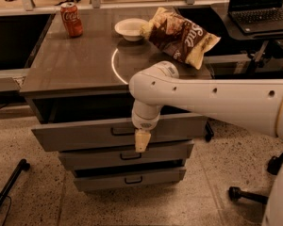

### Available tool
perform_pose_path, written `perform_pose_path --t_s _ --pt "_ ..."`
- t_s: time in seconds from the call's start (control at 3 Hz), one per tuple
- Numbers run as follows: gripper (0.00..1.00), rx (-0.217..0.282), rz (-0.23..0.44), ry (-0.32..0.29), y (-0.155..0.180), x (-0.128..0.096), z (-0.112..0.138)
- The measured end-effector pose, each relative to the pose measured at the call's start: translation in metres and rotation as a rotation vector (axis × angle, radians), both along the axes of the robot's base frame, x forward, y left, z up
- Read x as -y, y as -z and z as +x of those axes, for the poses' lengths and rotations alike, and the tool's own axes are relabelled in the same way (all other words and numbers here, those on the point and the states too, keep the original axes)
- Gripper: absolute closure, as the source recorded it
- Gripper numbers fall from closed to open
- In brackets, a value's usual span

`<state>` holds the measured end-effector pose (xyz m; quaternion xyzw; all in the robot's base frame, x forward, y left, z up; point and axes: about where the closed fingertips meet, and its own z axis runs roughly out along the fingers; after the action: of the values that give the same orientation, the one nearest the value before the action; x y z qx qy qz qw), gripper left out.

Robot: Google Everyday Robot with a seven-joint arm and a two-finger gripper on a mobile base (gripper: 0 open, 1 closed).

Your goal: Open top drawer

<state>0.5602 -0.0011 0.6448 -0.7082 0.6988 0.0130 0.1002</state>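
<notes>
The top drawer point(75, 134) is the widest grey drawer under the brown table top. It stands pulled out a little, with a dark gap above its front. Its small black bar handle point(122, 132) sits at centre. My gripper point(142, 142) hangs from the white arm in front of the drawer front, just right of the handle and slightly below it, its tan fingers pointing down. Two narrower grey drawers point(127, 157) lie beneath.
On the table top point(75, 65) stand a red soda can point(71, 19), a white bowl point(130, 28) and a chip bag point(179, 36). A laptop point(259, 8) sits on a desk at the right. Chair casters point(236, 193) lie on the floor at right.
</notes>
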Motion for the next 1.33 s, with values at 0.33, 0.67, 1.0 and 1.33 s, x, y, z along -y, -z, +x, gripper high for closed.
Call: perform_pose_path --t_s 0.33,0.67,1.0,1.33 --pt "0.48 -0.011 0.0 0.016 -0.002 0.009 -0.012" --pt "0.73 -0.012 0.018 0.022 -0.008 0.013 -0.031" --pt "0.96 -0.013 0.03 0.023 -0.015 0.014 -0.048" --pt "1.0 -0.01 0.034 0.029 -0.015 0.014 -0.055"
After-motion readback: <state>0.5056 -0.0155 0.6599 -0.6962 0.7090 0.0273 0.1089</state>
